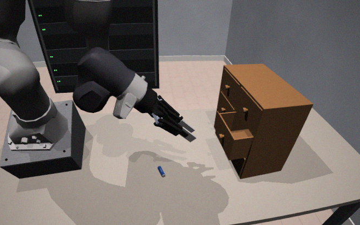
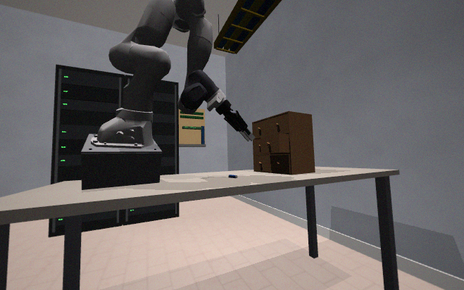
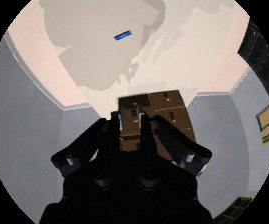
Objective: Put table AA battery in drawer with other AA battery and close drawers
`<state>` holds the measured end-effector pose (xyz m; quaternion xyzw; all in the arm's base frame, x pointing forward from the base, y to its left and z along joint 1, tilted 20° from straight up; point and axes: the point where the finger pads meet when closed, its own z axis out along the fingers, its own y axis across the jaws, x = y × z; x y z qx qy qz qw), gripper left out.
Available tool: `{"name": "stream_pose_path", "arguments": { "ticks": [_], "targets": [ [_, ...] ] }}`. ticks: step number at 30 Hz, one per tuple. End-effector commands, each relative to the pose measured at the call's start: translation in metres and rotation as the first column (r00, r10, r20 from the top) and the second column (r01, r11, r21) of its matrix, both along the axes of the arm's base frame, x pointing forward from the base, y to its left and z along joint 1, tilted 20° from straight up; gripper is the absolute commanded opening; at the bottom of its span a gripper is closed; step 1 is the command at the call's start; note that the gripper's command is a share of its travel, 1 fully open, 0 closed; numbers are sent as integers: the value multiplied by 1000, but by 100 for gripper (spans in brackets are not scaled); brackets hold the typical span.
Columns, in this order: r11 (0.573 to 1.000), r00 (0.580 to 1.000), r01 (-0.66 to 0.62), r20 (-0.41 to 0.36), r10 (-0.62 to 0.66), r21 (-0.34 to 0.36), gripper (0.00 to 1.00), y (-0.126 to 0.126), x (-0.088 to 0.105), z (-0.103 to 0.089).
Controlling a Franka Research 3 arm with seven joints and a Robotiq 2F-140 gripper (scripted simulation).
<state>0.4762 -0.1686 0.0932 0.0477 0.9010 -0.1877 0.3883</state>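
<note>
The narrowly parted, empty claw (image 1: 194, 134) (image 2: 251, 139) (image 3: 130, 110) must probably fetch the near battery (image 1: 161, 171) (image 2: 232, 176) (image 3: 122, 35) for the open drawer (image 1: 241, 148) (image 2: 279, 142) (image 3: 129, 122).

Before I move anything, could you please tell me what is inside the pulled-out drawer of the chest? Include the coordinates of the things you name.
Inside the pulled-out drawer (image 1: 241, 149) (image 2: 279, 143), only a bare strip of its floor shows; its front panel and the chest (image 1: 280, 131) (image 2: 301, 143) (image 3: 183, 120) hide the rest.

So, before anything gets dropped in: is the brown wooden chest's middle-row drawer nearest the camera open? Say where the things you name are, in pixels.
Open, partway: the brown wooden drawer (image 1: 241, 146) (image 2: 277, 143) juts from the chest front, its tray showing from above.
</note>
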Motion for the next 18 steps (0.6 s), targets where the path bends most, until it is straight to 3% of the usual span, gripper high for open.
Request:
{"name": "stream_pose_path", "arguments": {
  "ticks": [1,18],
  "targets": [
    [998,998,56,25,-57,30,20,-1,-2,2],
    [967,967,227,89,-237,116,20,2,-8,8]
  ]
}}
